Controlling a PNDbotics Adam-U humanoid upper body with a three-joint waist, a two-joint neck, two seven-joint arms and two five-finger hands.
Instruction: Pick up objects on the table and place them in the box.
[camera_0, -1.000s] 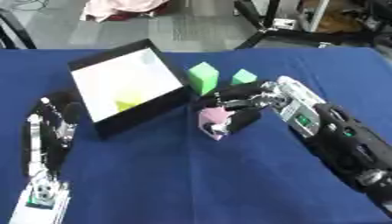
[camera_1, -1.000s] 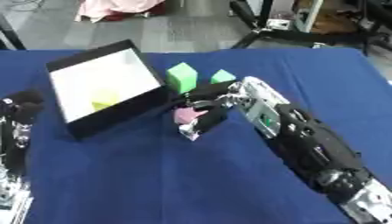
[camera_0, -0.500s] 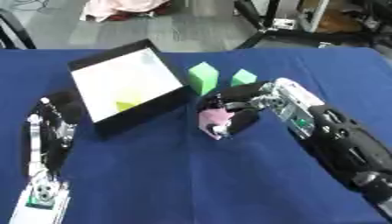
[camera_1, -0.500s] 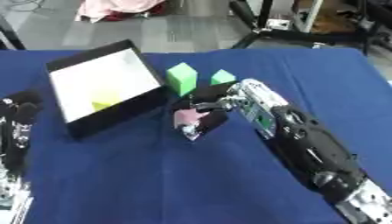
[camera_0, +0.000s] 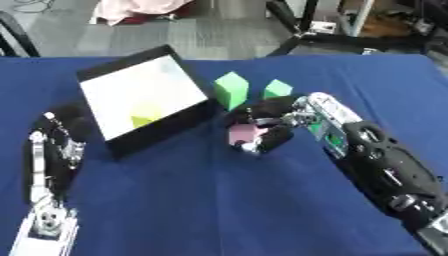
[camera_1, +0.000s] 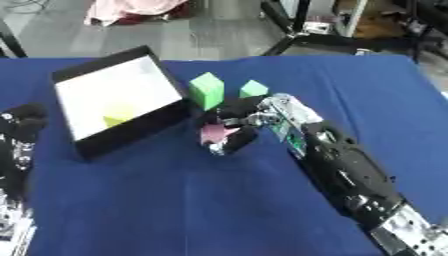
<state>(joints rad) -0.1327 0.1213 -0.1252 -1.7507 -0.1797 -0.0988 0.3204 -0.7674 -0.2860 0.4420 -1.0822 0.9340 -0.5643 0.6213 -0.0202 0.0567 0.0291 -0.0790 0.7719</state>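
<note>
My right hand stays curled round the pink block, unchanged, just right of the box.

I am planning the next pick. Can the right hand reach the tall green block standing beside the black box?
Probably yes, but not now: the right hand is curled round a pink object. The tall green block stands just beyond it, near the black box, with nothing between.
</note>
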